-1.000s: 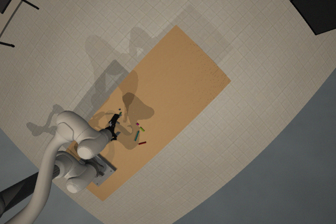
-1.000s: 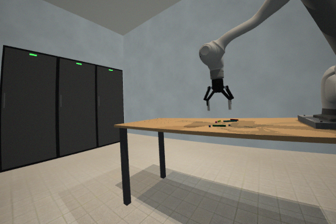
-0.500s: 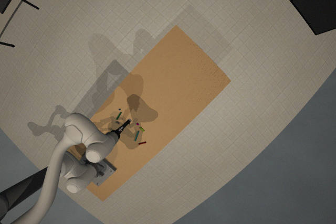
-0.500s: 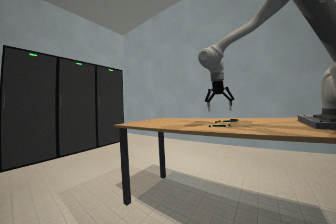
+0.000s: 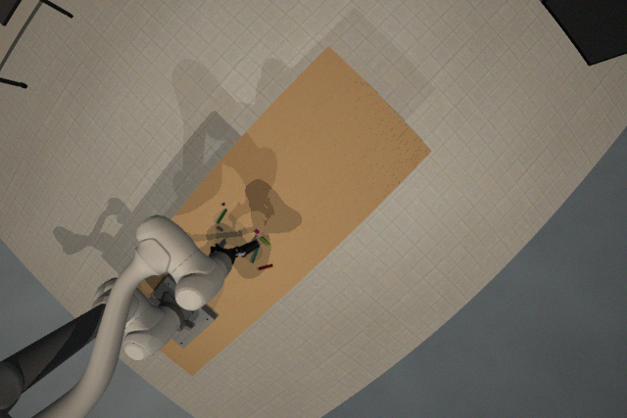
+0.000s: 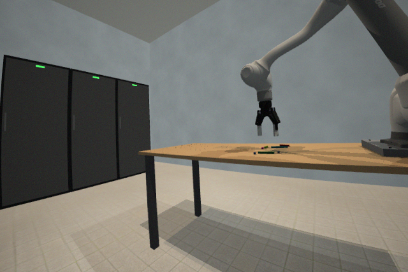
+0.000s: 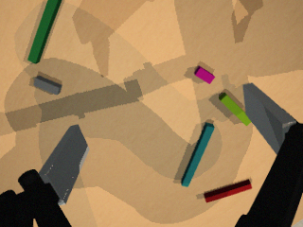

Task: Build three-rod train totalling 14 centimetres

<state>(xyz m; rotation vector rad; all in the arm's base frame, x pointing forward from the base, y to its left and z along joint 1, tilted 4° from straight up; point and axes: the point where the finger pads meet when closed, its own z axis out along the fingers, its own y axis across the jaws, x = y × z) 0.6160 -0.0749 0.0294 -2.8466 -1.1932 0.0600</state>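
Seven rods lie flat and apart on the wooden table. At the right lie a magenta rod (image 7: pixel 204 75), a lime rod (image 7: pixel 235 109), a turquoise rod (image 7: pixel 199 154) and a red rod (image 7: pixel 227 191). My gripper (image 7: pixel 160 119) is open and empty, well above the table, with the turquoise rod below between the fingers. It hangs above the rods in the side view (image 6: pixel 267 132) and shows in the overhead view (image 5: pixel 243 250).
The arm's base plate (image 6: pixel 385 147) stands on the table's near right end. Dark cabinets (image 6: pixel 74 128) line the left wall, away from the table. The far half of the table (image 5: pixel 349 119) holds no objects.
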